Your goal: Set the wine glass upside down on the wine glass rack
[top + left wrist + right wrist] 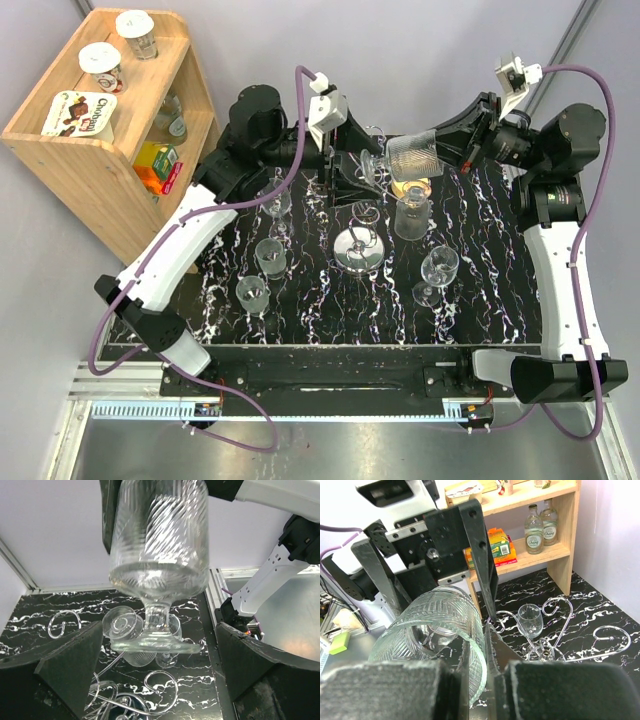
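Now, right side: the right fingers (570, 690), dark padded tips of the right gripper (450, 143), are pressed together on the rim wall of a glass bowl, one pad inside it and one outside.
Held thing: a ribbed clear wine glass (160, 550), in the air and lying roughly on its side in the top view, with its bowl toward the right arm and its round foot toward the left arm.
Left side: the left fingers (70, 662), black wedge-shaped pads of the left gripper (337, 182), are spread wide on either side of the glass's foot, with a gap showing on both sides.
Glass position: over the far middle of the table, above and just behind the rack's curled arms, hung on none of them.
Rack: the shiny chrome wire wine glass rack (358, 248) stands upright on its round mirror base at mid-table, wire arms curling out from a thin post.
Table: a black marble-patterned table (320, 320) with white veins.
Other glasses: several clear stemmed glasses (272, 256) stand on the table on either side of the rack.
Shelf: a light wooden shelf unit (100, 160) at the far left holds lidded cups on top, with bottles and an orange-green carton lower down.
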